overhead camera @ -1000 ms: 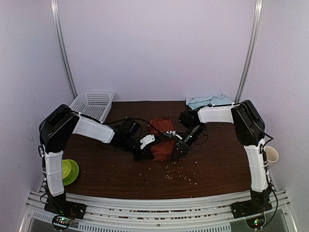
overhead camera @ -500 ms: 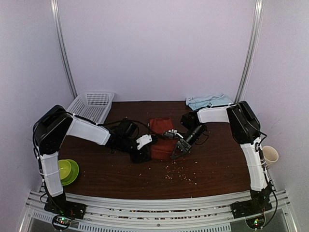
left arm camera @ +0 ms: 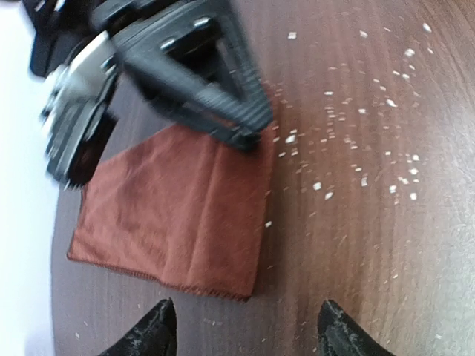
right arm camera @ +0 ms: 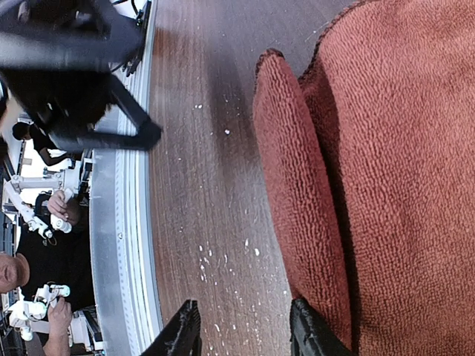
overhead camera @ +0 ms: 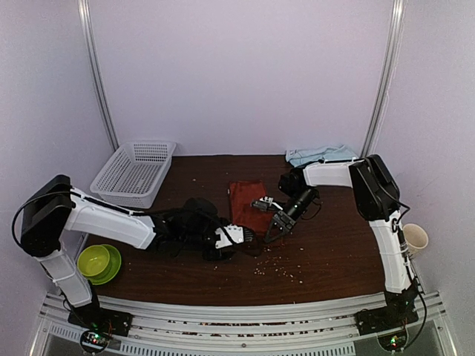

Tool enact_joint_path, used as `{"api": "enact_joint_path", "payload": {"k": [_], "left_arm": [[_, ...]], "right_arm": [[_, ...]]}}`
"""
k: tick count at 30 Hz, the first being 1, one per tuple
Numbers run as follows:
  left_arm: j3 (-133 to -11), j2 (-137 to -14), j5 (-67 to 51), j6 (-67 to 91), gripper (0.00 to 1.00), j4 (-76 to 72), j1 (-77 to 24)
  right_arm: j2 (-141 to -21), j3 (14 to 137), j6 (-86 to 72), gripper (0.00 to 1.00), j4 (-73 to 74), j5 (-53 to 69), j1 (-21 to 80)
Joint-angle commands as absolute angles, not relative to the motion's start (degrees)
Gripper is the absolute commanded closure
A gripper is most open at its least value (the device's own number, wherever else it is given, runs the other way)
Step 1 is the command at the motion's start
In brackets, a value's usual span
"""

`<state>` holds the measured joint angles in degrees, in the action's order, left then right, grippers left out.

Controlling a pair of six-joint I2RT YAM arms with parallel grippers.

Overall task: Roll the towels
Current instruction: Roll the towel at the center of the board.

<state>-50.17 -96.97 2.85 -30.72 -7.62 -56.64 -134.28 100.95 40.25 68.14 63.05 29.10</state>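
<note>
My left gripper [left arm camera: 245,337] stood partly open and empty, just short of the red towel [left arm camera: 178,215], which lay in the middle of the table [overhead camera: 334,256]. My right gripper [right arm camera: 243,334] was half open, one finger against the towel's folded-over edge, clamping nothing. I judged both should pinch that fold near its ends and turn evenly. The blue towel [overhead camera: 320,154] lay at the far right corner.

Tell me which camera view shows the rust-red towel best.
The left wrist view: the rust-red towel lies flat with nearly its whole outline visible, only the far edge covered. The top external view shows it small and partly covered. The right wrist view shows only a close-up of one thick edge.
</note>
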Motion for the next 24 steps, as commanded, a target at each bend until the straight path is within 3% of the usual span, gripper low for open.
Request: {"api": "enact_joint_path", "payload": {"k": [1, 10, 24], "left_arm": [[-51.3, -100.9, 12.1, -39.9, 0.35, -11.6, -60.8], [-56.2, -110.1, 25.4, -47.2, 0.45, -13.3, -64.7], [-58.5, -113.6, 30.0, -51.1, 0.53, -13.9, -65.5]], "right_arm": [[-133.9, 101.7, 39.9, 0.58, 69.0, 63.2, 28.7], [-134.9, 103.3, 38.4, 0.58, 68.8, 62.7, 28.7], [-137.7, 107.8, 36.1, 0.58, 68.4, 61.0, 28.7]]}}
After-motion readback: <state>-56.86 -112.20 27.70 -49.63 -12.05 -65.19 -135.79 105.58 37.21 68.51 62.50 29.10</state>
